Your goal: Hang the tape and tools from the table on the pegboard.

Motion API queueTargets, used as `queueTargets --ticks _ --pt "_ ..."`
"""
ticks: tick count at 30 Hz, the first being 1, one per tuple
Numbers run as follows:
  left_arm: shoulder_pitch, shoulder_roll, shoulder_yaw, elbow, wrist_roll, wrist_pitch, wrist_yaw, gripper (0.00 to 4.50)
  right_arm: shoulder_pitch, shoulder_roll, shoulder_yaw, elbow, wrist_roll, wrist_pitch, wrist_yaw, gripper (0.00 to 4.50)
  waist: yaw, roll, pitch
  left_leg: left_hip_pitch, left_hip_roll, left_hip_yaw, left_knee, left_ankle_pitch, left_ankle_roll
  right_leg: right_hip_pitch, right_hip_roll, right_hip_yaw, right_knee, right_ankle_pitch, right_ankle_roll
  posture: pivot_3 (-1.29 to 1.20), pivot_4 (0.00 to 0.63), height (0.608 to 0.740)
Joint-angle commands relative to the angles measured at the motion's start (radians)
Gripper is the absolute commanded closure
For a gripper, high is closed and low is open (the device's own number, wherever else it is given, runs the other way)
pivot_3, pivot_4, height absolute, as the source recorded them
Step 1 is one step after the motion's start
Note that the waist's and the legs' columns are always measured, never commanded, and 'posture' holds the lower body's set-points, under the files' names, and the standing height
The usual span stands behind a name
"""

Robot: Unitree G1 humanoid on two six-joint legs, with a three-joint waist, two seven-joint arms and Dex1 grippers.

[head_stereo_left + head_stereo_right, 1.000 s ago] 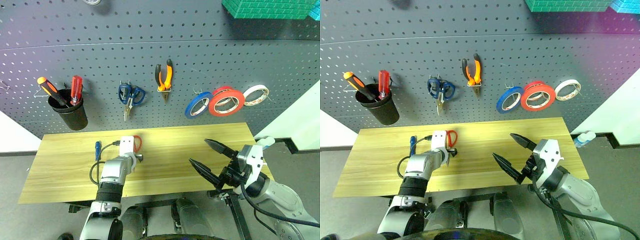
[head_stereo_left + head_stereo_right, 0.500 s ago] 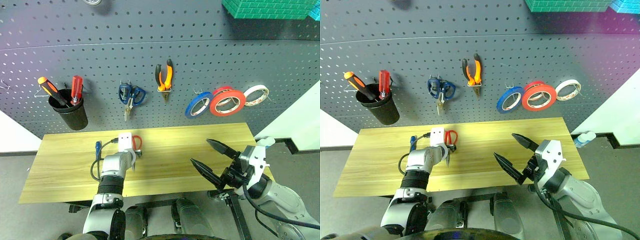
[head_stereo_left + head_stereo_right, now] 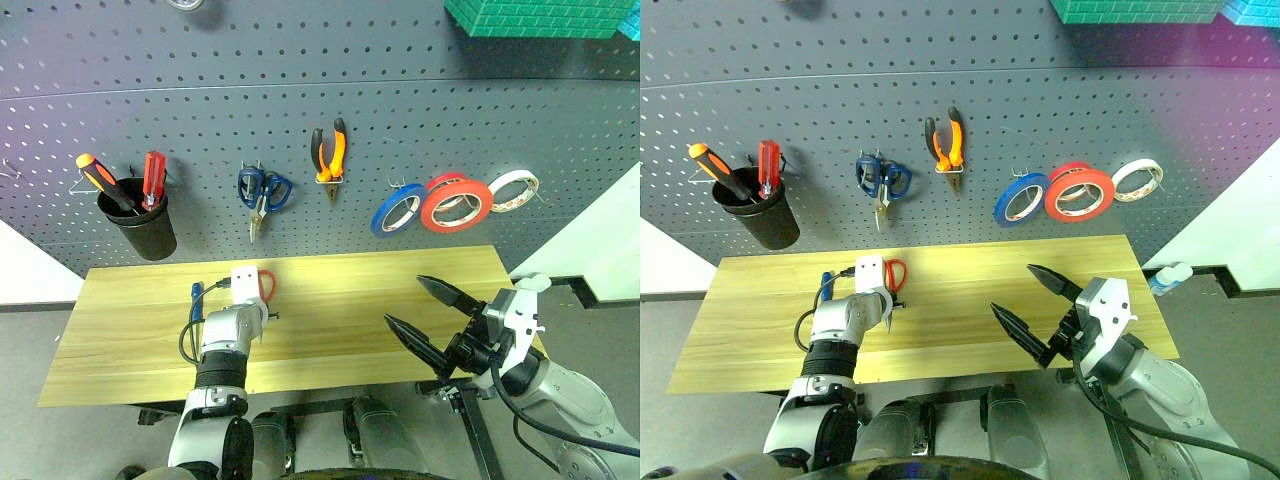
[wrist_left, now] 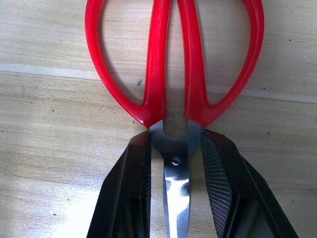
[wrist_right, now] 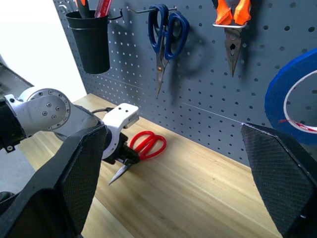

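Note:
Red-handled scissors (image 4: 156, 74) lie flat on the light wood table (image 3: 380, 280), handles toward the pegboard (image 3: 200, 100). My left gripper (image 4: 174, 144) points down at them, and its fingers (image 4: 141, 163) press both sides of the blades at the pivot. A small blue-handled screwdriver (image 3: 196, 297) lies just left of that hand. The wide red tape (image 3: 424, 212) and the orange-and-black pliers (image 3: 337, 150) hang on the pegboard. My right gripper (image 3: 403, 300) hovers open and empty over the table's front right.
A black cup (image 3: 140, 230) holding an orange and a red screwdriver hangs at the left of the board. Blue-handled scissors (image 3: 262, 190), a blue roll (image 3: 380, 220) and a red-and-white roll (image 3: 497, 193) also hang there. A green crate (image 3: 540, 15) sits above.
My left gripper's fingers have come together around the scissors at the pivot while the hand shifted slightly to the left. The right arm has moved slightly to the right.

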Motion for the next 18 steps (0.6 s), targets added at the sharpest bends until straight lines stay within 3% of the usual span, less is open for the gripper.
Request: queueTargets --ticks 1,18 --pt "0.029 -0.011 0.002 0.016 -0.018 0.024 -0.011 3.40 0.013 -0.009 0.007 -0.060 0.025 0.009 0.011 0.00 0.000 0.001 0.000 0.000 0.000 0.000 0.000 0.000 0.000 0.000 0.000 0.000 0.000 0.000 0.000 -0.26 0.176 0.734" --pt "0.048 0.027 -0.072 -0.075 0.000 -0.006 -0.096 3.40 0.051 -0.010 0.121 -0.062 -0.078 -0.024 0.033 0.00 0.001 0.001 0.002 -0.001 0.000 0.000 0.000 0.000 0.000 0.000 0.000 0.000 -0.002 0.000 0.002 -0.25 0.165 0.734"
